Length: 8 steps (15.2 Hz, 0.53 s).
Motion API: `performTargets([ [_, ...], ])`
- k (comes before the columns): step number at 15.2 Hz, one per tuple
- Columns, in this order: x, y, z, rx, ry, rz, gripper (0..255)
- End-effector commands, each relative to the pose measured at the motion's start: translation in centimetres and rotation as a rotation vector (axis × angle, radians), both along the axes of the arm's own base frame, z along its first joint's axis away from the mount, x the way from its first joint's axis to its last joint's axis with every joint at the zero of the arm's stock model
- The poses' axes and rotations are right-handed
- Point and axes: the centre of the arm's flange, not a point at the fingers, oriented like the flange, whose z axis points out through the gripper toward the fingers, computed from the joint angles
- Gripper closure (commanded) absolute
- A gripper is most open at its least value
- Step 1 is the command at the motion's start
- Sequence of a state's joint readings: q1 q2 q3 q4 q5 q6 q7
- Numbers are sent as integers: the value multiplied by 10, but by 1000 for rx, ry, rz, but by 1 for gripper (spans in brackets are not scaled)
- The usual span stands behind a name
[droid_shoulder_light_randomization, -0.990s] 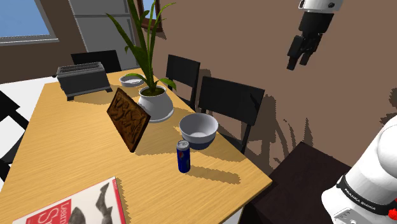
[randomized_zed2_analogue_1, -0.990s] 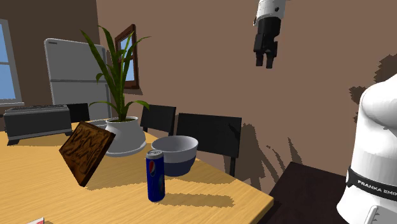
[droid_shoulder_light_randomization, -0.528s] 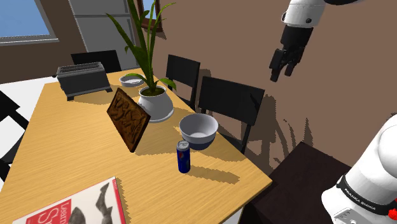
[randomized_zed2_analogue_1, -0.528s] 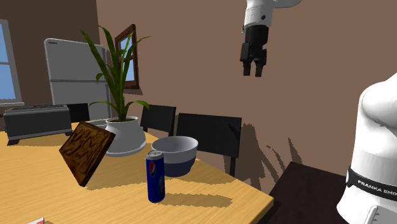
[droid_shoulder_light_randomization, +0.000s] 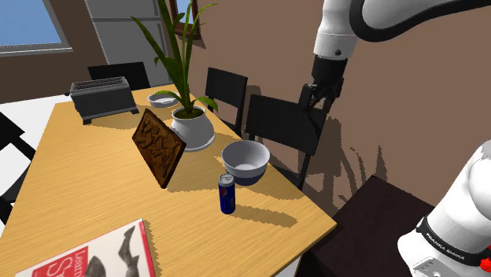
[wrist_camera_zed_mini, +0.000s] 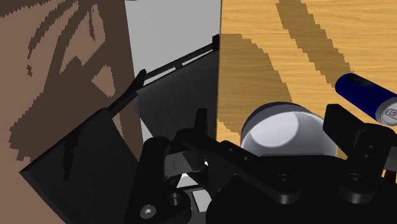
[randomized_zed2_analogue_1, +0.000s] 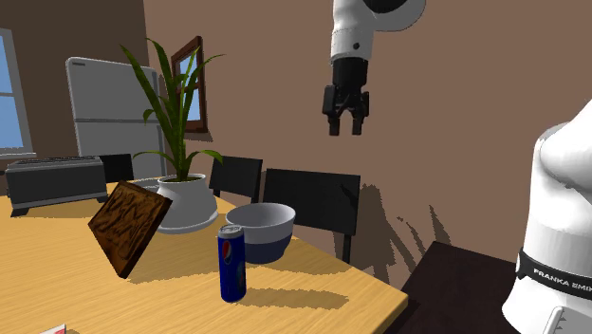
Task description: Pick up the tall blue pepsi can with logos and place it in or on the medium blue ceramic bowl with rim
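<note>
Shoulder view: our pincer (droid_shoulder_light_randomization: 308,102) hangs released, high past the edge of the surface (droid_shoulder_light_randomization: 86,185); we should descend squarely over the can (droid_shoulder_light_randomization: 227,193), avoiding the bowl (droid_shoulder_light_randomization: 246,161).

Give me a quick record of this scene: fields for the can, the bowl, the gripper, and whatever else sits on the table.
can: blue can, upright on the table, close beside the bowl
bowl: bowl, upright, looks empty
gripper: gripper, open, holding nothing, in the air well above the dark chair
other items: potted plant, toaster, leaning brown board, magazine
</note>
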<state>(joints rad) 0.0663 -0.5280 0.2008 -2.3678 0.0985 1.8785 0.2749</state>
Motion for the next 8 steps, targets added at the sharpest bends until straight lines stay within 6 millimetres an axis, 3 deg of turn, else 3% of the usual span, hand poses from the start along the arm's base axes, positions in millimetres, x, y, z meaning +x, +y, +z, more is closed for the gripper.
performTargets([
  [1,9,22,-16,0,2,-4,0],
  [8,42,94,-65,-2,11,-15,0],
])
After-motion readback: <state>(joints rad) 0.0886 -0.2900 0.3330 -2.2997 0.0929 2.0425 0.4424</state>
